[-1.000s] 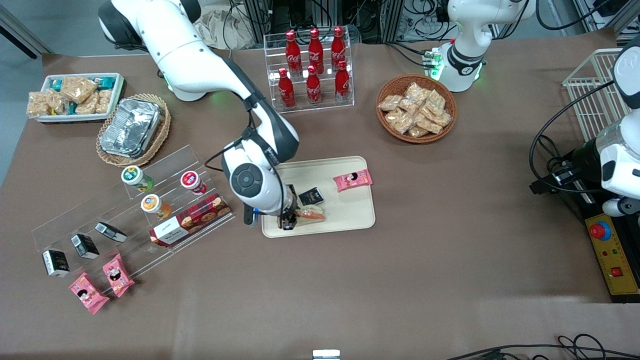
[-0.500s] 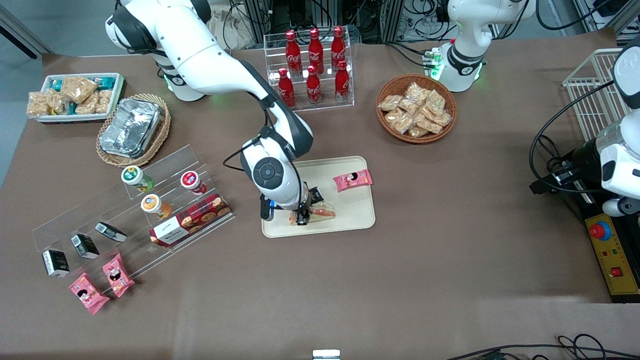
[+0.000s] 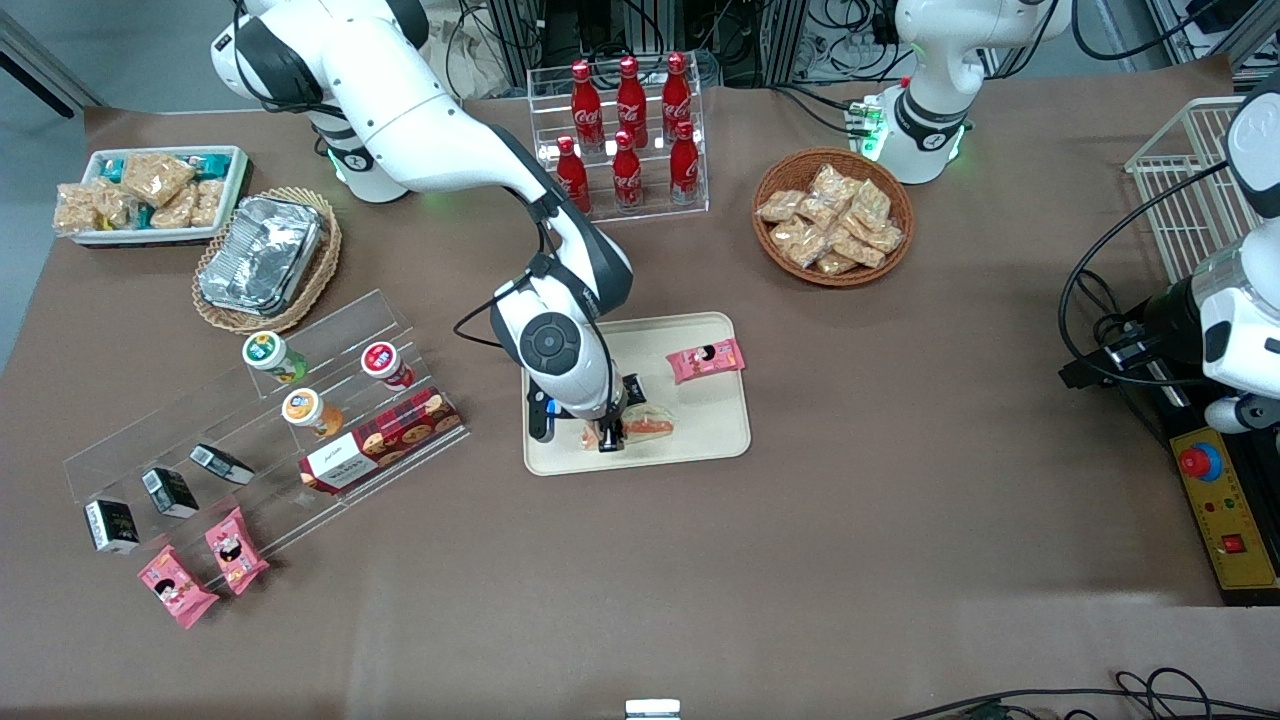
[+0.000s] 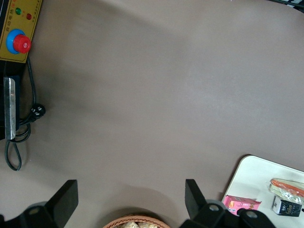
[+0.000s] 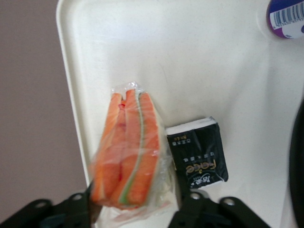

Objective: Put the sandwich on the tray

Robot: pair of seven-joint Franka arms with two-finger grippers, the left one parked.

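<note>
Gripper shifted further over tray, fingers opening around sandwich.

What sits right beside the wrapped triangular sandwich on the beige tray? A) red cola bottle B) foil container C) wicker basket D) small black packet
D: the small black packet lies right next to the plastic-wrapped triangular sandwich on the flat beige tray, with the claw at the sandwich's end.

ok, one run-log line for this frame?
phase: placing | gripper: opening around sandwich, low over tray | sandwich: over tray, beside black packet | pink snack packet: on tray | release: under way
</note>
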